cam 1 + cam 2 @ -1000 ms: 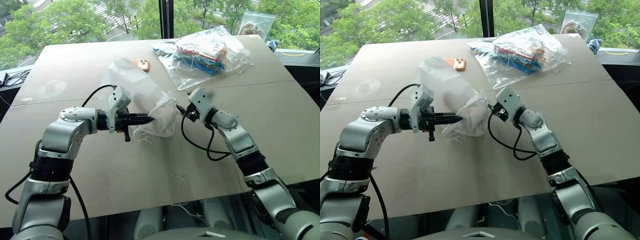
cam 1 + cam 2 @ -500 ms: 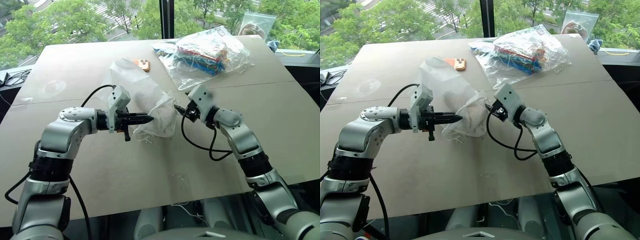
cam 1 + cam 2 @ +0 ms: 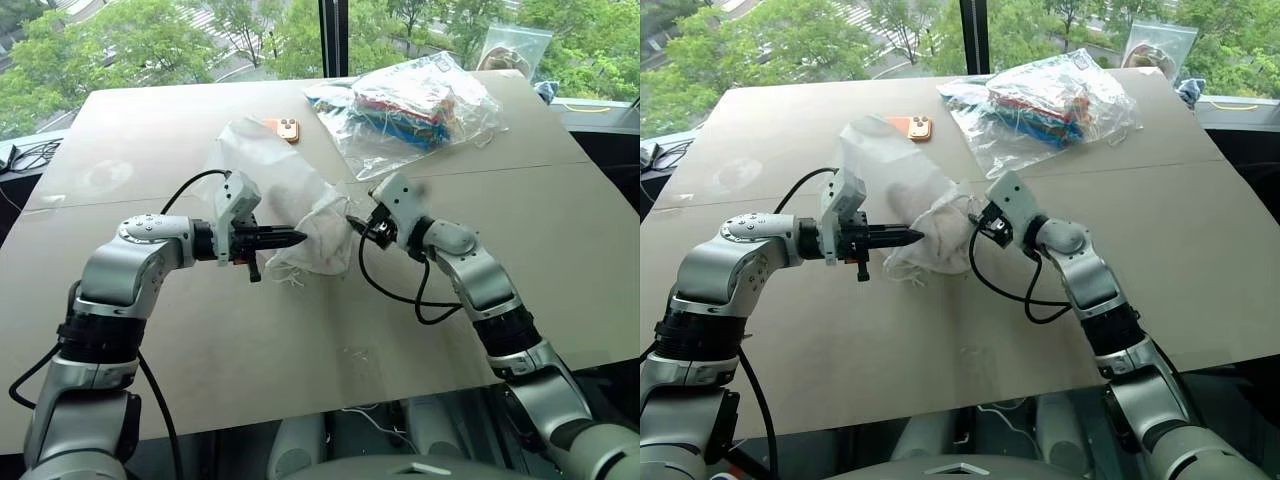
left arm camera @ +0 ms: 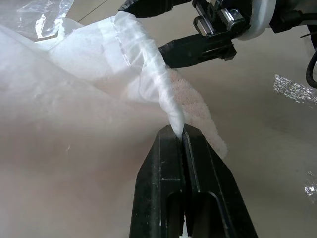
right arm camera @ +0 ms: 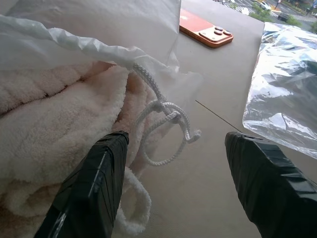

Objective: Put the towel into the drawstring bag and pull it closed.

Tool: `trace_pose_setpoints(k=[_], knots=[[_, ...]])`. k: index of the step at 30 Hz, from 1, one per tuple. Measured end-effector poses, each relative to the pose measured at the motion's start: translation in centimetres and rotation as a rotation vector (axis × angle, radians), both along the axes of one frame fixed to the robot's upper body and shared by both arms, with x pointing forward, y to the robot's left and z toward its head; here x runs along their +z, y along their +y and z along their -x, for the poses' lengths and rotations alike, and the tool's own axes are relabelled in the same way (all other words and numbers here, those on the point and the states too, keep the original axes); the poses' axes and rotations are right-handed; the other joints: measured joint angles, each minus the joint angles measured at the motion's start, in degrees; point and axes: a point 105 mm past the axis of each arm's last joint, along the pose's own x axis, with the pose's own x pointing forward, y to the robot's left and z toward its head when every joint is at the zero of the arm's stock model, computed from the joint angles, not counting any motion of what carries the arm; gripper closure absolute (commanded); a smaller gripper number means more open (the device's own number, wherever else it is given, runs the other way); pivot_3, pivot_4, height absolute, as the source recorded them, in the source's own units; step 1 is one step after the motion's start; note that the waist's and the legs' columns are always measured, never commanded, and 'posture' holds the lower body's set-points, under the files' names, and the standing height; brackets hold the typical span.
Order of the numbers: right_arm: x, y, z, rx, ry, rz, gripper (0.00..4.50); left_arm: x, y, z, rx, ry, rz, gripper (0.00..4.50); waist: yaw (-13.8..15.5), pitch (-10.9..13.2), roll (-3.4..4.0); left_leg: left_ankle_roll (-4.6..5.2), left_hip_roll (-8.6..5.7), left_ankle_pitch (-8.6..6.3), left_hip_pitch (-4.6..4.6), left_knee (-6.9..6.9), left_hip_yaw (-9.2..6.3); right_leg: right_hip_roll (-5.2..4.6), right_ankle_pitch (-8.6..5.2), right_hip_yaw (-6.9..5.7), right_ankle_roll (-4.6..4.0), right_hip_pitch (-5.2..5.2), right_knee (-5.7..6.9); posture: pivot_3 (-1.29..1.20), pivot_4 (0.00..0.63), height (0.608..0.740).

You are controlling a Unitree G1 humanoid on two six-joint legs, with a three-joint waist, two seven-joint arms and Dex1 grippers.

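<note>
Left eye view, surroundings: a clear plastic bag [image 3: 415, 108] of colourful contents lay at the far side of the tan table [image 3: 560, 250], an orange phone [image 3: 283, 128] near it, a second clear pouch [image 3: 512, 45] at the far right corner by the window.
Left eye view, task things: the drawstring bag [image 3: 290, 200], thin and translucent white, lay crumpled at mid-table between the two arms.
Left eye view, grippers: the left gripper [image 3: 290, 238] reached in from the left, its fingers pressed together on the bag's edge; the right gripper [image 3: 357, 226] sat just beside the bag's right side.
Left wrist view, grip: the two black fingers [image 4: 168, 163] were clamped on a twisted fold of the bag's fabric, with the towel [image 4: 195, 106] showing beneath it and the other gripper beyond.
Right wrist view, towel: off-white, ribbed and lumpy, it bulged from the bag's mouth.
Right wrist view, cord: a white looped cord [image 5: 166, 121] lay on the towel and table.
Right wrist view, fingers: spread wide apart, holding nothing, one finger [image 5: 94, 183] against the towel.
</note>
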Motion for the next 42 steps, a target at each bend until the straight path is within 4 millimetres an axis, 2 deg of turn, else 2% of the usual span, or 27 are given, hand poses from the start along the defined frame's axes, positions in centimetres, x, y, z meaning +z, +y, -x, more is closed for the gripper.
trace_pose_setpoints(k=[4, 8, 11, 16, 23, 26, 32, 35, 38, 40, 42], knots=[[-0.1, -0.7, 0.4, 0.019, 0.022, 0.013, 1.16, -0.2, 0.0, 0.2, -0.002, 0.004, -0.005, 4.5, 0.0, 0.0, 0.0, 0.0, 0.0, 0.0, 0.0, 0.0, 0.0, 0.0, 0.0, 0.0, 0.0, 0.0, -0.01, 0.0, 0.15, 0.74], [-0.7, 0.0, 0.6, 0.029, 0.047, 0.011, 1.16, -0.4, 0.1, 0.3, 0.0, 0.01, -0.005, 4.5, -0.2, 0.0, 0.0, 0.0, -0.01, 0.0, 0.03, 0.0, 0.01, 0.03, 0.0, 0.01, 0.0, 0.0, 0.02, 0.0, 0.15, 0.74], [-1.5, 0.1, -0.4, -0.027, 0.056, 0.025, 1.16, -0.4, 0.0, 0.5, -0.005, 0.007, -0.006, 4.5, -0.2, 0.0, 0.0, 0.0, 0.0, 0.0, 0.03, 0.0, 0.02, 0.04, 0.0, 0.01, 0.0, 0.0, 0.03, 0.0, 0.15, 0.74], [-2.1, -1.0, -2.0, -0.138, 0.02, 0.069, 1.16, -0.4, 0.2, 0.5, 0.002, 0.009, -0.009, 4.5, 0.0, 0.0, -0.01, 0.0, 0.0, 0.0, 0.01, 0.0, 0.03, 0.0, 0.0, 0.02, 0.0, 0.0, 0.0, 0.0, 0.15, 0.74], [-0.5, -2.3, -2.7, -0.236, -0.069, 0.048, 1.16, -0.5, 0.2, 0.7, 0.001, 0.013, -0.007, 4.5, -0.1, 0.0, 0.0, 0.0, 0.0, 0.0, 0.01, 0.0, 0.02, 0.0, 0.0, 0.02, 0.0, 0.0, 0.0, 0.0, 0.15, 0.74], [0.3, -1.7, -2.1, -0.217, -0.1, 0.007, 1.16, -0.6, 0.2, 0.7, 0.004, 0.015, -0.007, 4.5, -0.1, 0.0, 0.0, 0.0, 0.0, 0.0, 0.02, -0.01, 0.01, 0.01, 0.0, 0.02, 0.0, -0.01, 0.0, 0.0, 0.15, 0.74], [-0.1, -0.8, -1.0, -0.198, 0.022, -0.151, 1.16, -0.6, 0.3, 0.6, 0.011, 0.011, -0.008, 4.5, -0.1, 0.0, -0.01, 0.0, 0.02, 0.0, 0.02, -0.01, 0.01, 0.0, 0.0, 0.02, 0.0, 0.0, 0.02, 0.0, 0.15, 0.74], [-1.0, -2.1, -0.9, -0.208, 0.085, -0.114, 1.16, -0.6, 0.2, 0.6, 0.01, 0.007, -0.008, 4.5, 0.2, 0.0, 0.0, 0.0, 0.0, 0.0, 0.01, -0.01, 0.01, -0.04, 0.0, 0.01, 0.0, 0.02, 0.0, 0.0, 0.15, 0.74], [-2.7, -5.1, -1.0, -0.25, 0.175, -0.046, 1.16, -0.6, 0.3, 0.6, 0.012, 0.006, -0.008, 4.5, 0.6, 0.0, 0.0, 0.01, -0.02, 0.0, 0.01, -0.01, 0.04, -0.04, 0.0, 0.02, 0.0, 0.01, -0.02, 0.0, 0.15, 0.74], [-2.8, -5.8, -0.9, -0.24, 0.233, -0.076, 1.16, -0.7, 0.3, 0.6, 0.015, 0.006, -0.009, 4.5, 0.5, 0.0, 0.0, 0.01, -0.01, 0.0, 0.03, -0.01, 0.06, 0.01, 0.0, 0.04, 0.0, 0.01, -0.02, 0.0, 0.15, 0.74], [-2.1, -5.7, -0.9, -0.207, 0.269, -0.129, 1.16, -0.7, 0.3, 0.6, 0.014, 0.005, -0.009, 4.5, 0.1, 0.0, 0.0, 0.01, 0.0, -0.01, 0.04, -0.02, 0.04, 0.11, 0.0, 0.03, -0.01, 0.0, 0.0, 0.0, 0.15, 0.74]])
